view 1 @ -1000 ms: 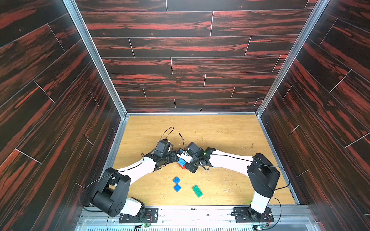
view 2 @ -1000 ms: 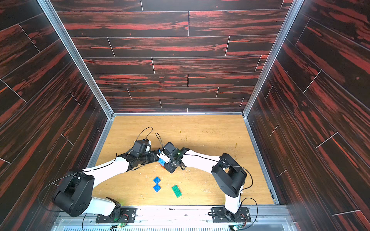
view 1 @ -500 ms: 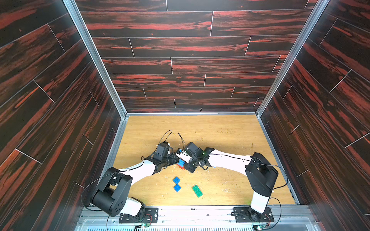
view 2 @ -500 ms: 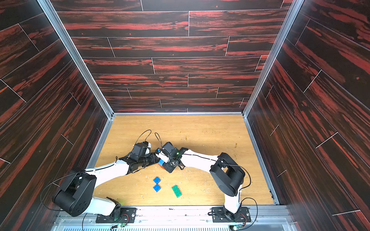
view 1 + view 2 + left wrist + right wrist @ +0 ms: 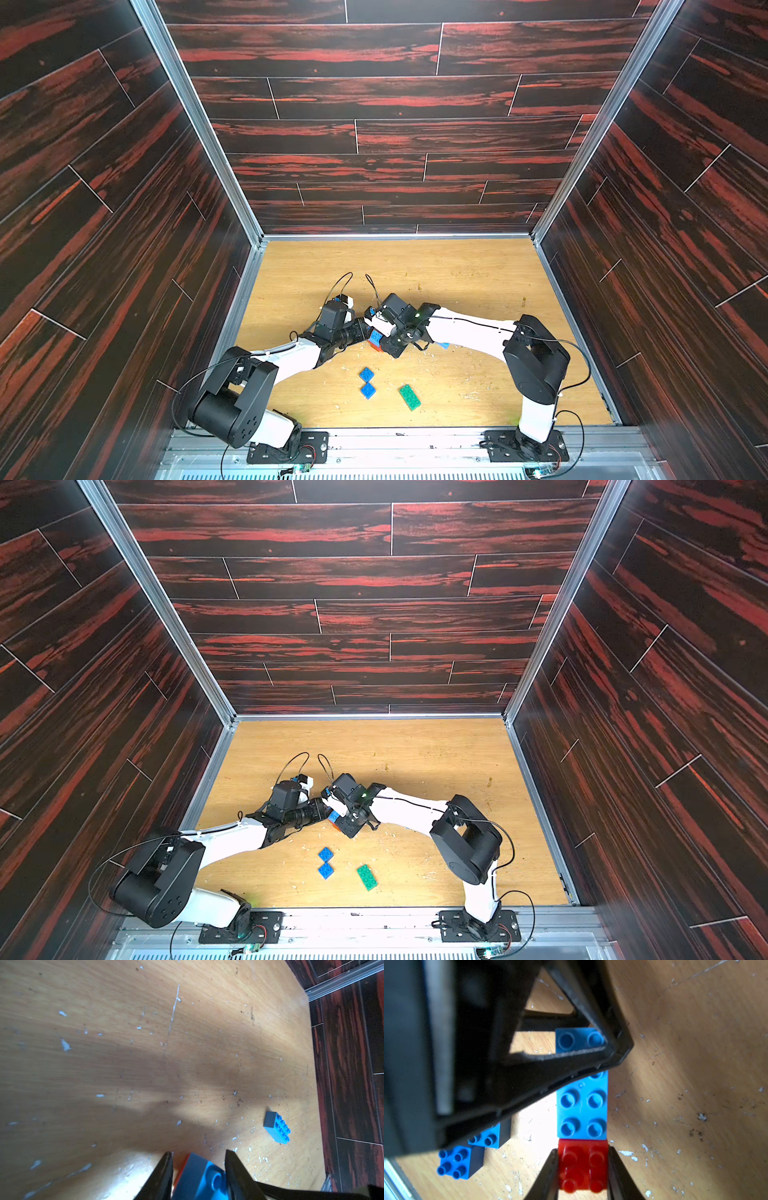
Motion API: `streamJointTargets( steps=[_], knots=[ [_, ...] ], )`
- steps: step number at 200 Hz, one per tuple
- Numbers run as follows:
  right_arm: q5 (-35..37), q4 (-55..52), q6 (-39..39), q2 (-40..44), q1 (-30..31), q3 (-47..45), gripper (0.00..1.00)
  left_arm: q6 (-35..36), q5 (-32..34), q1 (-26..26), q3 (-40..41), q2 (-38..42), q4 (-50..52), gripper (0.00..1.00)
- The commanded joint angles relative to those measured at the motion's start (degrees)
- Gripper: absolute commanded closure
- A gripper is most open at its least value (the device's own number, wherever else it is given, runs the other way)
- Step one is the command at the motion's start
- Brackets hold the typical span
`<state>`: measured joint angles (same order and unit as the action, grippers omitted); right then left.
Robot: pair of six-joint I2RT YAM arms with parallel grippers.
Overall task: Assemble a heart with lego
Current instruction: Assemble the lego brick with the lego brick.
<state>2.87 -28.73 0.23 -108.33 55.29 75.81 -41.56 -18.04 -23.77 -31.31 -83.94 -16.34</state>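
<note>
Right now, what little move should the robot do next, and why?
Probably push the two held bricks firmly together. The left fingers are shut on the long light blue brick, the right fingers are shut on the red brick, and the two bricks touch. I can't tell whether they're locked yet.

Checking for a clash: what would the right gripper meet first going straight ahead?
The light blue brick, butted against the red brick the right gripper grips; just beyond, a finger of the left gripper lies across it, height unclear.

Right claw point(image 5: 582, 1150) grips red brick point(image 5: 582, 1165); blue brick point(image 5: 582, 1113) adjoining.
</note>
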Motion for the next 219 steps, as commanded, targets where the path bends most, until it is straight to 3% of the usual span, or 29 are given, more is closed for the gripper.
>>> streamJointTargets(
  steps=[1,135,176,219],
  knots=[
    [1.6,0.8,1.6,-3.2,0.3,-0.1,0.88,1.8,-2.6,-0.6,1.4,-0.2,3.9,0.56],
    [2.4,3.3,3.2,4.0,0.2,-1.6,0.44,5.4,1.2,-0.7,0.3,2.3,10.2,0.56],
    [-0.8,5.5,4.9,7.8,-1.4,-3.0,0.38,5.4,1.3,-0.7,0.3,2.7,10.6,0.56],
    [-0.8,5.4,6.0,7.4,-3.0,-4.8,0.4,5.5,0.7,-0.7,-0.7,3.9,11.7,0.56]
  ],
)
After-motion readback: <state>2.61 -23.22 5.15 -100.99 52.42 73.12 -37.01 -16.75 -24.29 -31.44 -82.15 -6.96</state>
